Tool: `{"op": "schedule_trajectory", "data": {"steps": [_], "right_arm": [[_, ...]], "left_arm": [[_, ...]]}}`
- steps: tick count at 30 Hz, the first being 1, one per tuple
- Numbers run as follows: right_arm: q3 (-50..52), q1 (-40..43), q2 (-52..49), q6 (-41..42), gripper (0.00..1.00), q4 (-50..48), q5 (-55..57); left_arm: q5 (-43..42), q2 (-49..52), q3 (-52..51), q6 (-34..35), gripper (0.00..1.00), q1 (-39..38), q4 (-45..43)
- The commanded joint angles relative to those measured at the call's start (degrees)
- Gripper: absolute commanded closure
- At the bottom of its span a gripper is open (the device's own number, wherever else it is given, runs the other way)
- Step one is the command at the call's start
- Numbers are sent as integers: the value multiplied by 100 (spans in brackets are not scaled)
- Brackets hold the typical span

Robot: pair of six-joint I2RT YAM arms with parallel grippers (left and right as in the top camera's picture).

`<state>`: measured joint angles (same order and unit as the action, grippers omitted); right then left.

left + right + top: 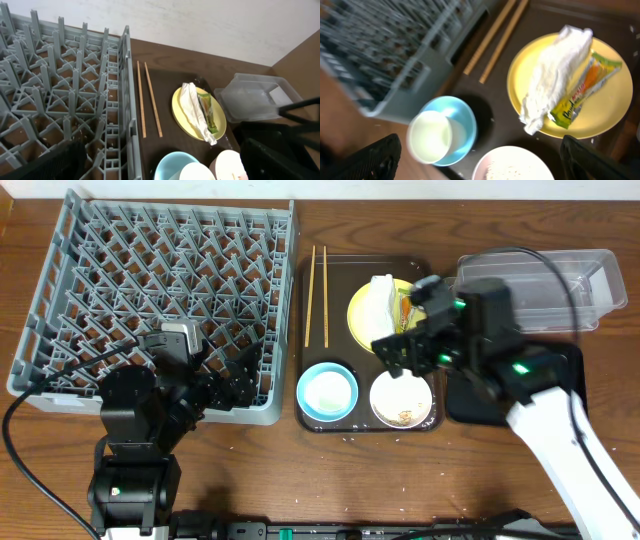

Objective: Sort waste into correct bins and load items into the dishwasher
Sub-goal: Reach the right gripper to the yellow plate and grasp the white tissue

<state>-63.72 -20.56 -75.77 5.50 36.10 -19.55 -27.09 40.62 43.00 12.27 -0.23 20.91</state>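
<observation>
The grey dish rack (160,290) fills the left. On the brown serving tray (365,425) lie two chopsticks (317,295), a yellow plate (360,315) bearing the white wrapper (383,295) and the orange-and-green sachet (585,90), a light blue bowl (345,405) holding the white cup (325,390), and a white bowl (402,400) with beige crumbs (507,170). My right gripper (485,165) is open and empty above the white bowl, just near of the plate. My left gripper (165,167) is open and empty over the rack's front right corner.
The clear tub (560,285) stands at the back right. The glossy black tray (465,400) lies right of the serving tray, mostly under my right arm. Bare wooden table runs along the front edge.
</observation>
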Motion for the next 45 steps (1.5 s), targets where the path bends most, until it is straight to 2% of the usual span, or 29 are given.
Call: {"op": "schedule_trajectory", "data": {"steps": [1,5,7,12,17,20,31,32,34,35,38,41,45], "right_arm": [[-168,-149,-616,175,1,-166,835],[-168,-129,-1248,-4,1,-789,776],[-168,-74,-1539,79,21,-1117,741],[-168,-92,-2057,280,27,-1624,474],[-168,-175,-2400,601,46,-1869,1519],[-168,-214,-2675,717,47,-2218,2020],[-168,-275,-3679,737,47,-3095,1888],[-168,-275,-3755,737,53,-3167,1884],[-168,-275,-3788,737,77,-3200,1860],[-170,-275,-3729,737,82,-3191,1794],[-173,-275,-3436,741,84,-3180,1665],[-175,-249,-3008,741,99,-3038,1705],[-175,-122,-2332,973,99,-2857,1718]], "left_arm": [[-96,-26,149,160,1,-28,7],[-96,-26,149,160,1,-28,7],[-96,-26,149,160,1,-28,7],[-96,-26,149,157,1,-28,7],[-98,-26,149,157,1,-28,7],[-96,-26,149,160,1,-28,7],[-96,-26,149,157,1,-28,7],[-96,-26,149,157,1,-28,7],[-96,-26,149,157,1,-28,7],[-96,-26,149,160,1,-28,7],[-98,-26,149,160,1,-28,7],[-96,-26,149,157,1,-28,7],[-96,-26,149,157,1,-28,7]]}}
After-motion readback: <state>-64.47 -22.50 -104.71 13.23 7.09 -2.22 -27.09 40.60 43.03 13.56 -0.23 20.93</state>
